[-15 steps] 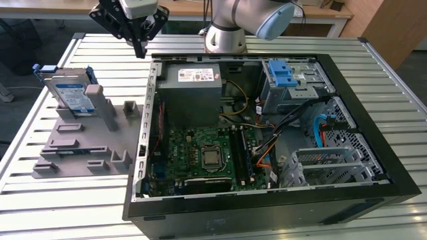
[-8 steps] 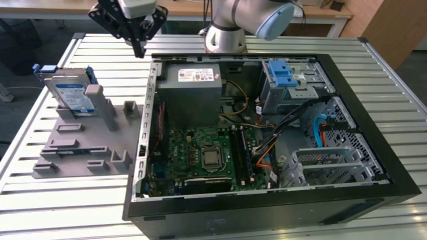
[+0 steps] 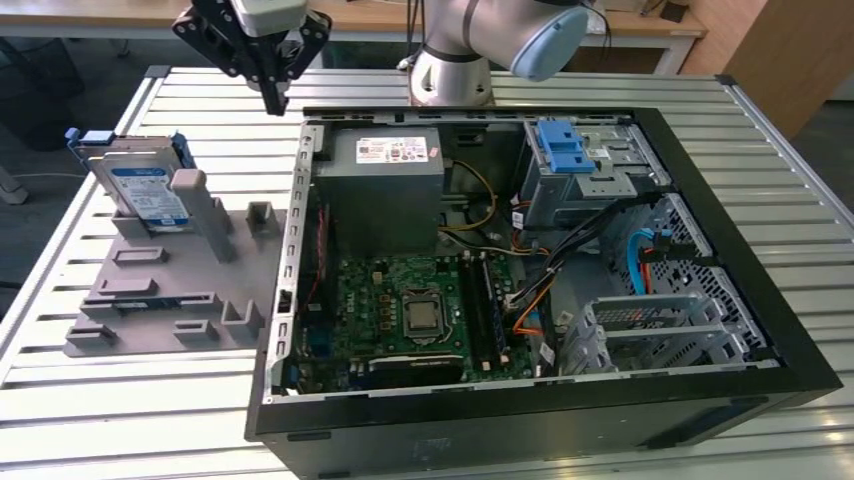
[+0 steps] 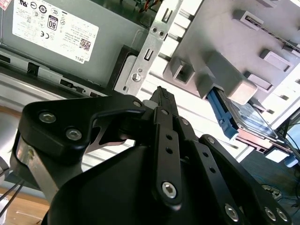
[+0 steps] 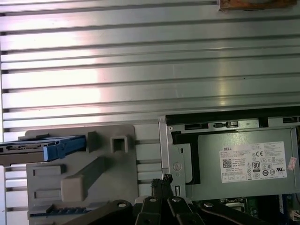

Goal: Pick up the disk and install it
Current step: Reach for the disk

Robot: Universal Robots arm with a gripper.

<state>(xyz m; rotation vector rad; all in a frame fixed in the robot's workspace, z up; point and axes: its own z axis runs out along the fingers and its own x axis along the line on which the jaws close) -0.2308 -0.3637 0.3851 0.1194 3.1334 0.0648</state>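
Black metal first: my gripper (image 3: 275, 102) is clenched, fingers pressed tip to tip with nothing between them. You can see the same pinched tips in the second wrist view (image 4: 161, 93) and the first wrist view (image 5: 165, 179).

In the exterior view it hangs over the slatted aluminium tabletop (image 3: 747, 130), just outside the corner of the open computer case (image 3: 747, 330), on the exterior view's left side of that case. The closest thing inside the case is the grey power supply box (image 3: 387, 190) with its white sticker. It sits right behind the case wall, and both wrist views catch it too (image 4: 93, 51) (image 5: 243, 164).

On the other side of me is the grey fixture plate (image 3: 174, 290), lying flat on the tabletop beside the case, full of little blocks and slots (image 5: 103, 173).

The disk (image 3: 144, 190) is parked at the far end of that plate. It stands on edge and leans back a bit, with a grey post just in front of it. The white-and-blue label faces outward, and there are blue rails down its sides (image 4: 248, 117) (image 5: 33, 151). It's clear of my gripper, not touching it.

Deeper in the case there's the green motherboard (image 3: 400, 310). Over toward the exterior view's right is the drive cage with a bright blue latch bracket (image 3: 567, 150).
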